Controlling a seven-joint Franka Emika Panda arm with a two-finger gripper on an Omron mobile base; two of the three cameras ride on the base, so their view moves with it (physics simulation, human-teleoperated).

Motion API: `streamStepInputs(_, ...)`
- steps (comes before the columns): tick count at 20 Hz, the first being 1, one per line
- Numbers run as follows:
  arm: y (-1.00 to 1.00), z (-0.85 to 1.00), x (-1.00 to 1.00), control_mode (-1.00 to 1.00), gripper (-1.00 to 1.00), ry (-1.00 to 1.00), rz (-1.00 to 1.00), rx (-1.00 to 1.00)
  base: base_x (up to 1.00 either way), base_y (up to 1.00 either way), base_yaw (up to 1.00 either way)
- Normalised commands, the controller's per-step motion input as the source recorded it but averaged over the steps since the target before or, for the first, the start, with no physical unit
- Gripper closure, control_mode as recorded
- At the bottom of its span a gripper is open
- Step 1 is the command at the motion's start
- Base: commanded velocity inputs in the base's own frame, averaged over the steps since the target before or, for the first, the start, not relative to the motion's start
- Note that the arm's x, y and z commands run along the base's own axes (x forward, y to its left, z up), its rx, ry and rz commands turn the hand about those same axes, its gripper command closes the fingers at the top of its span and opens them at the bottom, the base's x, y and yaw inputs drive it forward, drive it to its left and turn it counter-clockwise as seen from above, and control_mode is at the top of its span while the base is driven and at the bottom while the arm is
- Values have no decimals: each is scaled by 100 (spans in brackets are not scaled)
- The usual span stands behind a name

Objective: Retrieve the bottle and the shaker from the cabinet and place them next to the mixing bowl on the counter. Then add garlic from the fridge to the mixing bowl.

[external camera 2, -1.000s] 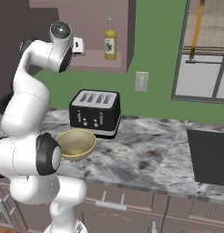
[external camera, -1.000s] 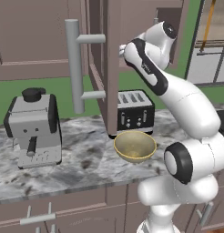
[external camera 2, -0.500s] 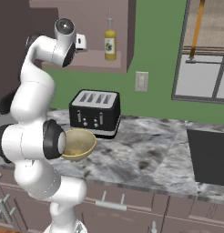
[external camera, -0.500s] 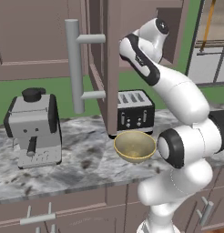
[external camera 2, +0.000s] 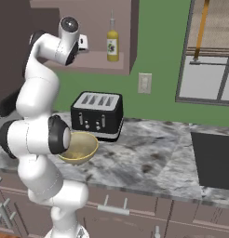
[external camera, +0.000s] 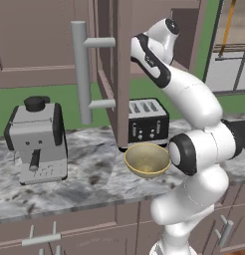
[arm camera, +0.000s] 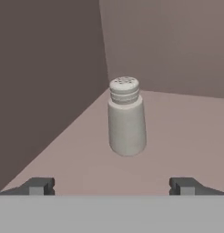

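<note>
Inside the cabinet, on its shelf: shaker upright, dead ahead of the wide-open pincer, not yet touched. Arm pushed deeper in than a moment ago. Bottle well aside. Bowl waiting on the counter.

gripper half-hidden behind arm, coffee machine base partly shadowed

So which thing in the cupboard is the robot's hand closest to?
The shaker: it stands right ahead of the open gripper, while the yellow bottle stands farther along the shelf.
</note>
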Motion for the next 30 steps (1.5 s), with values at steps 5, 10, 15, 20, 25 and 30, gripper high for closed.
streamStepInputs(5, 3, 0, 33, -100, -100, 1, 11, 0, 0, 0, 0)
streamStepInputs(10, 0, 0, 39, -100, -100, 0, 4, 0, 0, 0, 0)
streamStepInputs(15, 0, 0, 25, -100, -100, 0, 0, 0, 0, 0, 0)
streamStepInputs(20, 2, -7, 8, -100, -100, 0, 0, 0, 0, 0, 0)
streamStepInputs(25, 5, -22, 15, -100, -100, 0, 0, 0, 0, 0, 0)
streamStepInputs(30, 19, -15, 3, -100, -100, 0, 0, 0, 0, 0, 0)
